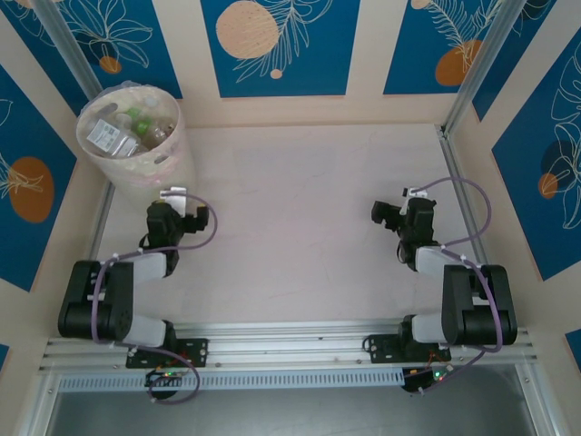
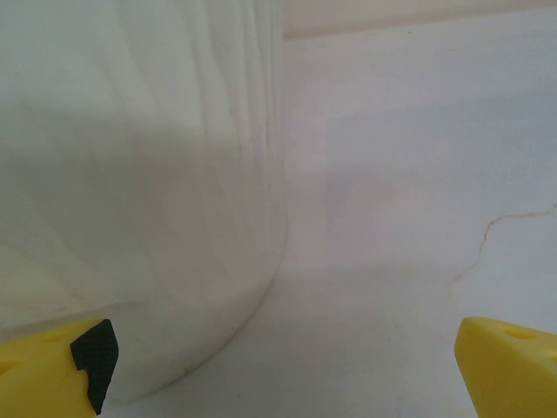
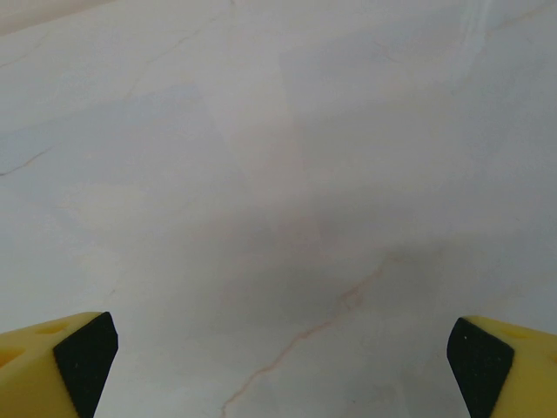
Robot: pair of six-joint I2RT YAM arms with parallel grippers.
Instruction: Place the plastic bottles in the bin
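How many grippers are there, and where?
2. The left gripper is open, close beside the bin at far left; the right gripper is open over the table on the right.

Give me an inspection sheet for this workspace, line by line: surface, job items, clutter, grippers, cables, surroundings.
Surface: pale marbled table, faint veining, no bottles lying on it.
Job's things: bin at the far left corner, lined with a clear bag; plastic bottles inside it.
Clutter: nothing seen.
Grippers: left gripper open and empty, facing the bin's wall; right gripper open and empty, over bare table.
Cables: purple cables loop along both arms, clear of the fingers.
Surroundings: blue leaf-patterned wall panels; metal rail at the near edge.
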